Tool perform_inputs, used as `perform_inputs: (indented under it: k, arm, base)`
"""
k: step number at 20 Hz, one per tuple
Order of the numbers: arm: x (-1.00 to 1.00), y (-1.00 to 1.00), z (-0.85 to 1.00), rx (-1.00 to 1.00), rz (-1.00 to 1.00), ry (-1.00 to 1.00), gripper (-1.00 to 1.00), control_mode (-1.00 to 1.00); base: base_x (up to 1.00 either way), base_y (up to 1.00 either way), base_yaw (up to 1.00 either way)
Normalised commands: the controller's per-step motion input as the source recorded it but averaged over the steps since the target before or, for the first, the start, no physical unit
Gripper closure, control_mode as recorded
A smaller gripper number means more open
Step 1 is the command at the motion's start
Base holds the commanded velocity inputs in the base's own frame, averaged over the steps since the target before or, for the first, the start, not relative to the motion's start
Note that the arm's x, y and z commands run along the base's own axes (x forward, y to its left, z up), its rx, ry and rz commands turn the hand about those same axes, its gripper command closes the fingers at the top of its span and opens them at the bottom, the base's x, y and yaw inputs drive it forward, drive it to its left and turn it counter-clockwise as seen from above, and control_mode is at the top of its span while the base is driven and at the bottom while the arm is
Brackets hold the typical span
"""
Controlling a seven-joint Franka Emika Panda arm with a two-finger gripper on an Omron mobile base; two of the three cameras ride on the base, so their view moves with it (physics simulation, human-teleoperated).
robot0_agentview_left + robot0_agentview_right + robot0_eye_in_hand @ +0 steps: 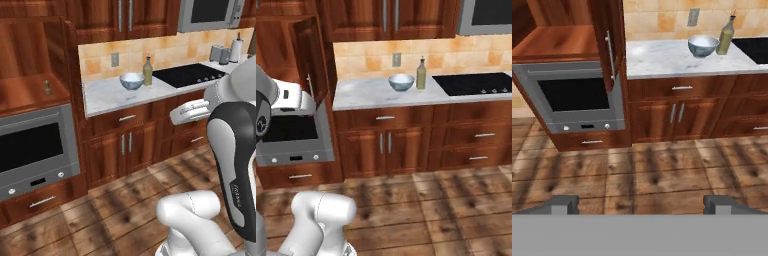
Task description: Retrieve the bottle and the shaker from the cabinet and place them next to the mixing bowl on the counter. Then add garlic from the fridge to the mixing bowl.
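Bottle upright beside mixing bowl on counter, shaker in cabinet

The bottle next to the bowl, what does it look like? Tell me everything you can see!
The bottle is tall, clear glass filled with yellow-olive liquid, with a narrow neck and a small dark top. It stands upright on the white marble counter, just right of the pale blue bowl and left of the black cooktop, with the tan tiled wall behind. It rises taller than the bowl. Nothing holds it. Whether it touches the bowl is hard to tell.
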Motion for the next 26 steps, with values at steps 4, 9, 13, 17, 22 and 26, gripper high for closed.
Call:
perform_inputs:
  k: [4,9,13,17,22,26]
  arm:
    - [0.0,0.0,0.0,0.0,0.0,0.0,-1.0,1.0]
    - [0.0,0.0,0.0,0.0,0.0,0.0,-1.0,1.0]
    - [0.0,0.0,0.0,0.0,0.0,0.0,-1.0,1.0]
    - [0.0,0.0,0.0,0.0,0.0,0.0,-1.0,1.0]
    - [0.0,0.0,0.0,0.0,0.0,0.0,-1.0,1.0]
    - [0.0,0.0,0.0,0.0,0.0,0.0,-1.0,1.0]
  base:
    - [-0.04,1.0,0.14]
    - [0.0,0.99,0.07]
    - [0.12,0.85,-0.05]
    - [0.74,0.73,-0.14]
    - [0.97,0.1,-0.07]
    - [0.8,-0.3,0.14]
